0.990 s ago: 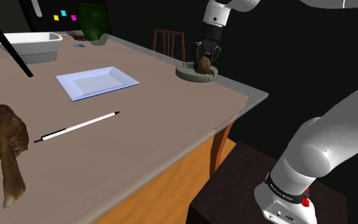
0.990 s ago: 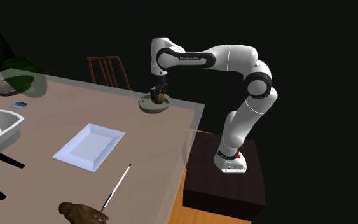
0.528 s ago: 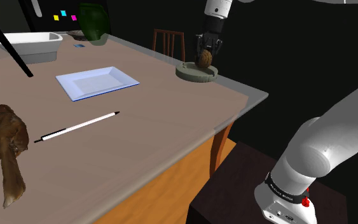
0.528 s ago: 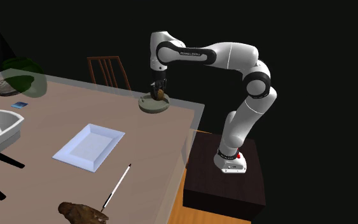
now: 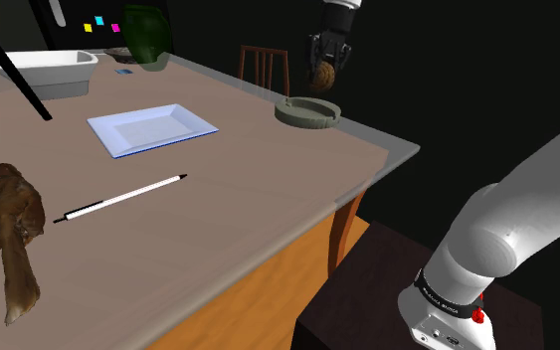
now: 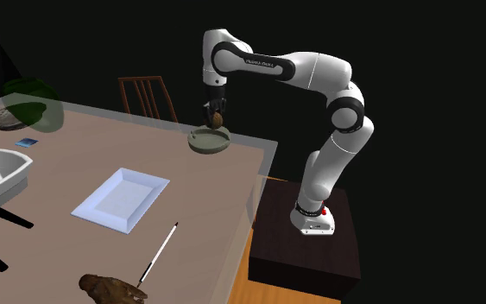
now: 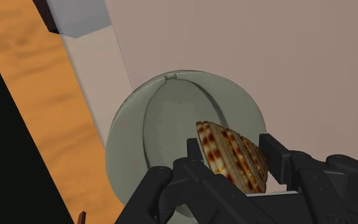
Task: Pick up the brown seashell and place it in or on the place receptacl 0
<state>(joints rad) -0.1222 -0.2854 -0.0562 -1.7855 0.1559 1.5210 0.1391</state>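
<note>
Lifted since the earlier moment, the brown seashell (image 5: 320,78) is held clear above the round grey dish (image 5: 293,116) near the corner of the table (image 5: 268,189), clamped by the black gripper (image 7: 232,156).

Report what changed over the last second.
The black gripper, shut on the brown striped seashell, rose straight up, lifting the shell out of the round grey-green dish; the shell now hangs above the dish. The dish, the white rectangular tray and the white pen stayed put.
</note>
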